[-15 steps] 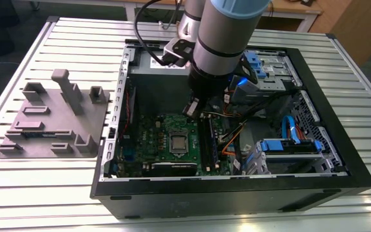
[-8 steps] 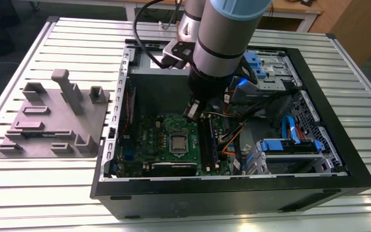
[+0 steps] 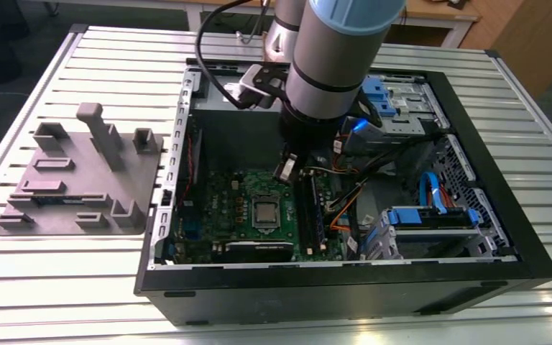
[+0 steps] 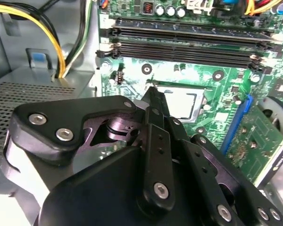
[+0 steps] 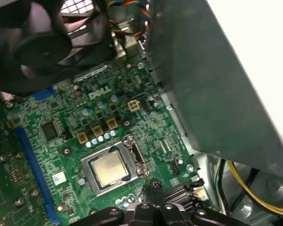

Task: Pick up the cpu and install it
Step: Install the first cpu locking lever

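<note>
The cpu (image 3: 267,212), a small square chip with a shiny silver top, lies flat in its socket on the green motherboard (image 3: 221,194) inside the open computer case. In both wrist views the cpu (image 4: 181,102) (image 5: 108,168) sits framed by the socket's metal bracket. My gripper (image 3: 287,172) hangs inside the case a little above the board, just beyond the socket on the side of the memory slots (image 4: 188,44). Its black fingers (image 4: 154,101) stand pressed together with nothing between them, and the tip (image 5: 153,186) points at the socket's edge without touching the chip.
The black case wall (image 3: 353,287) rings the board. A grey power-supply box (image 5: 217,70), a dark fan (image 5: 37,47) and yellow cables (image 4: 56,42) crowd the space around the arm. Blue drive brackets (image 3: 430,215) fill the exterior view's right. A grey fixture plate (image 3: 75,180) lies on the slatted table.
</note>
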`<state>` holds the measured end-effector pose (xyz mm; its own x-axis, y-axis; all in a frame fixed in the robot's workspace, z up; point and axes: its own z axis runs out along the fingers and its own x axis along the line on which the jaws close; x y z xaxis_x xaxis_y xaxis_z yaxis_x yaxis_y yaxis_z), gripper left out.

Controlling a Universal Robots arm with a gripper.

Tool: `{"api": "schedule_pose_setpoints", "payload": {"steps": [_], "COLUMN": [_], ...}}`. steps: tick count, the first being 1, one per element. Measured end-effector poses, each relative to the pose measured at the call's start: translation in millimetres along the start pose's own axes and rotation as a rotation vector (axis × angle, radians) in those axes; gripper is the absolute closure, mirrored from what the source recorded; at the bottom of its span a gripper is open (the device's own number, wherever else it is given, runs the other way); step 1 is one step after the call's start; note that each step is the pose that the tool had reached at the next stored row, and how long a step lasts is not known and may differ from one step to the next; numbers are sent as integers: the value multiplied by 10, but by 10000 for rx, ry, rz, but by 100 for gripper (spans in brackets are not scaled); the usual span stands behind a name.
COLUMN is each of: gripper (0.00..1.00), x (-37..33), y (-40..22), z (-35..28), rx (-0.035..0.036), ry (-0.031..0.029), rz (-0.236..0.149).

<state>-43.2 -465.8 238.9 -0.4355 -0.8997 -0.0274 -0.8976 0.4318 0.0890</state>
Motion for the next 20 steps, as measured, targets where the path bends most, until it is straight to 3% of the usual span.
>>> {"api": "schedule_pose_setpoints", "payload": {"steps": [8,20], "gripper": [89,89], "x": [19,27], "y": [-10,-12], "z": [24,24], "rx": [-19,-19], "ry": [76,78], "rz": [-887,-924]}}
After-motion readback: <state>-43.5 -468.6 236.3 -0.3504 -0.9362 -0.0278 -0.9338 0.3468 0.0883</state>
